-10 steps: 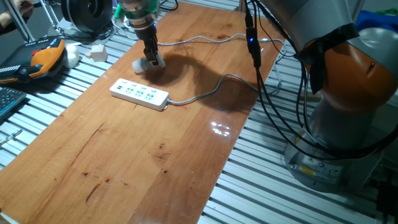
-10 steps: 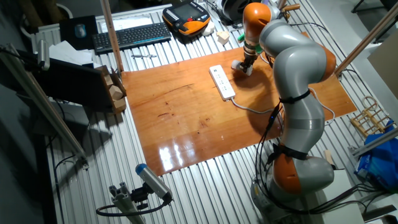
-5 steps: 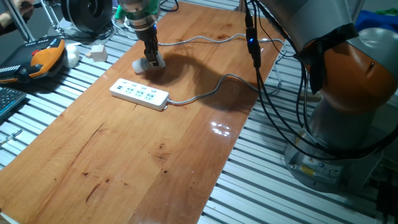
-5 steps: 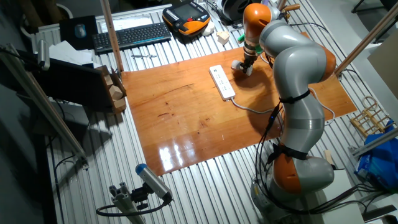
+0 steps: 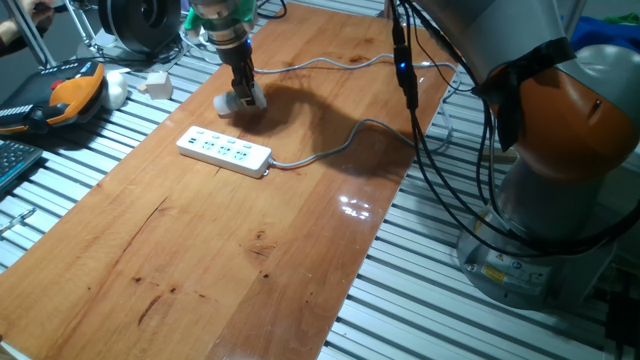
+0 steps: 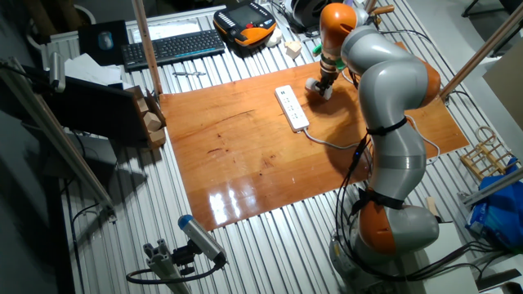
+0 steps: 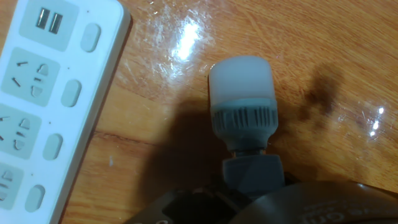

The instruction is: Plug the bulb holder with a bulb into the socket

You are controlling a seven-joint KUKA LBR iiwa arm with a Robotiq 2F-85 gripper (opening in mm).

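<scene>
**a:** wooden tabletop (image 5: 230, 250) on a slatted metal bench, cluttered at the far end. so what did the next move hinge on?

**b:** the bulb holder (image 5: 240, 102) vs the socket (image 5: 224, 151). holder lay on its side on the wood, just past the strip on the far side from the camera, near but not touching. in the hand view the bulb (image 7: 240, 84) pointed away from the hand, with the holder's long axis roughly square to the fingers and running alongside the strip's long edge (image 7: 37, 124).

**a:** and the gripper?

**b:** gripper (image 5: 240, 92) was down right at the holder, at the plug end going by the hand view. fingers themselves weren't in that shot, only the dark rim of the hand at the bottom, but it was clamped on the holder.

**a:** so what would plugging in take?

**b:** my guess: lift it, tip the plug end down, shift sideways over an outlet. outlets faced up while the holder lay flat, so the turn looked like the tricky bit.

**a:** anything in the way?

**b:** not much. the grey cable (image 5: 340, 148) left the strip's other end and curved off toward the arm's base. pendant (image 5: 68, 92) and a small white block (image 5: 157, 84) sat off the wood, well apart. keyboard (image 6: 173, 47) too.
</scene>
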